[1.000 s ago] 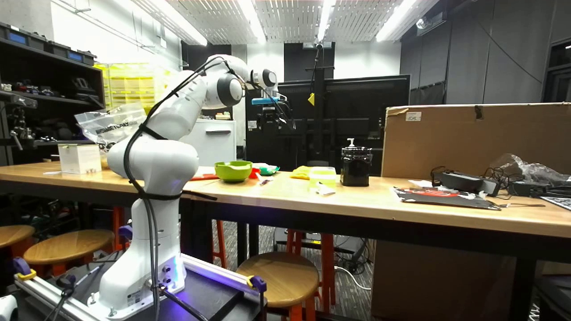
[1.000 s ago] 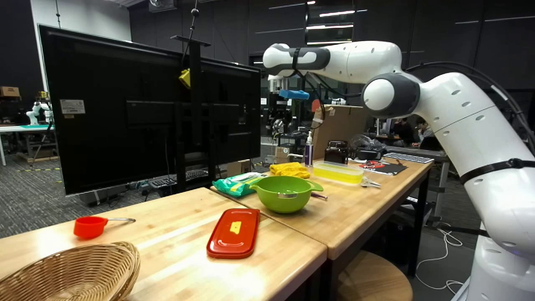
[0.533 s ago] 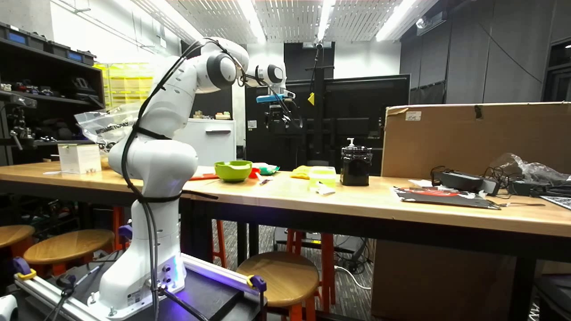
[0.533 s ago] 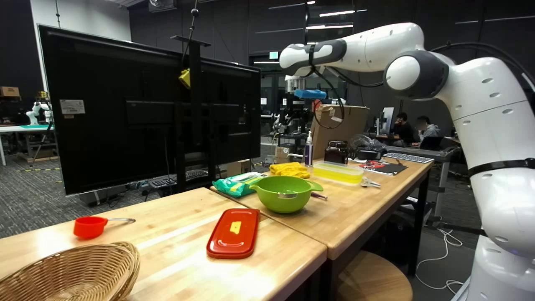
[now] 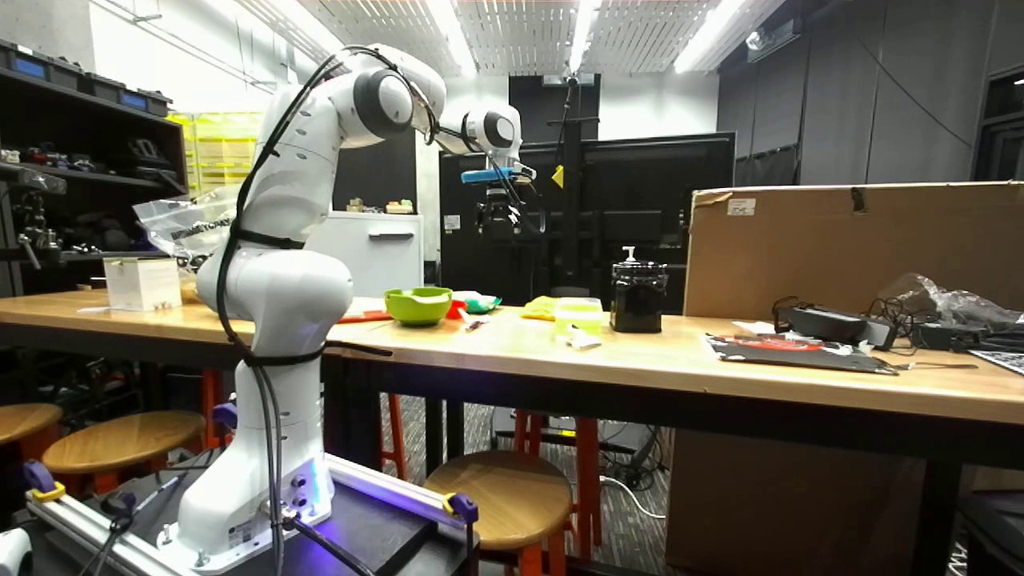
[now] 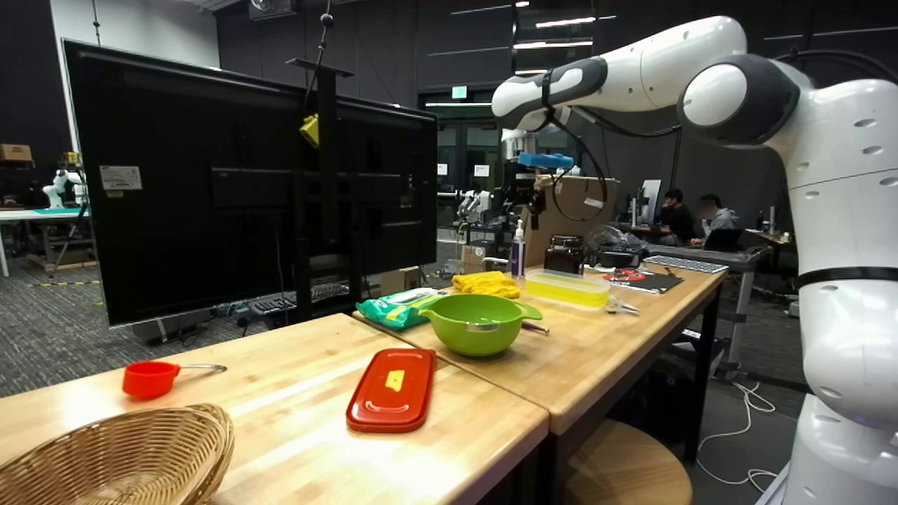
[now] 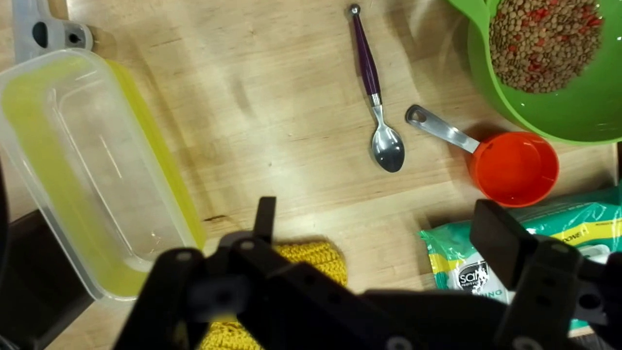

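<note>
My gripper (image 7: 376,218) is open and empty, its fingers (image 7: 503,243) wide apart high above the table. It also shows in both exterior views (image 5: 500,216) (image 6: 523,200). In the wrist view, a purple-handled spoon (image 7: 368,73) lies beyond the fingertips. A red measuring cup (image 7: 515,170) with a metal handle sits beside a green bowl (image 7: 573,121) holding lentils with red bits. A green wipes packet (image 7: 452,243) is partly hidden behind the right finger. A yellow knitted cloth (image 7: 316,260) is partly hidden under the left finger. A clear and yellow container (image 7: 107,160) stands at left.
A red lid (image 6: 391,393), another red cup (image 6: 151,379) and a wicker basket (image 6: 140,456) are on the adjoining table. A dark jar (image 5: 638,296) stands behind the container. A cardboard box (image 5: 848,248) and a large screen (image 6: 245,189) stand behind the tables.
The arm's elbow has risen and drawn back. My gripper has moved to the right in both exterior views, toward the container side. The things on the tables have not moved.
</note>
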Available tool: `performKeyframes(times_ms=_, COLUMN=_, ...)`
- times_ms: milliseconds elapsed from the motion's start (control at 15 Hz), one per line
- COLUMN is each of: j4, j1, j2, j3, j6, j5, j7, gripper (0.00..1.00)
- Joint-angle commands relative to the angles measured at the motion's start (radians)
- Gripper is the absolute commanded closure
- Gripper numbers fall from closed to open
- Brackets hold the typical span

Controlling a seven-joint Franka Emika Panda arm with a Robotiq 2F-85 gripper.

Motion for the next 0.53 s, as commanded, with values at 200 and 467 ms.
performKeyframes(times_ms=200, j4=0.012, j1=-0.027, j2=0.012, j3=0.038, j6=-0.004, j5=-0.007, j7=0.005, gripper=0.0)
performKeyframes(times_ms=467, j4=0.014, j1=-0.027, j2=0.012, j3=0.038, j6=-0.005, j5=-0.007, j7=0.005, gripper=0.0)
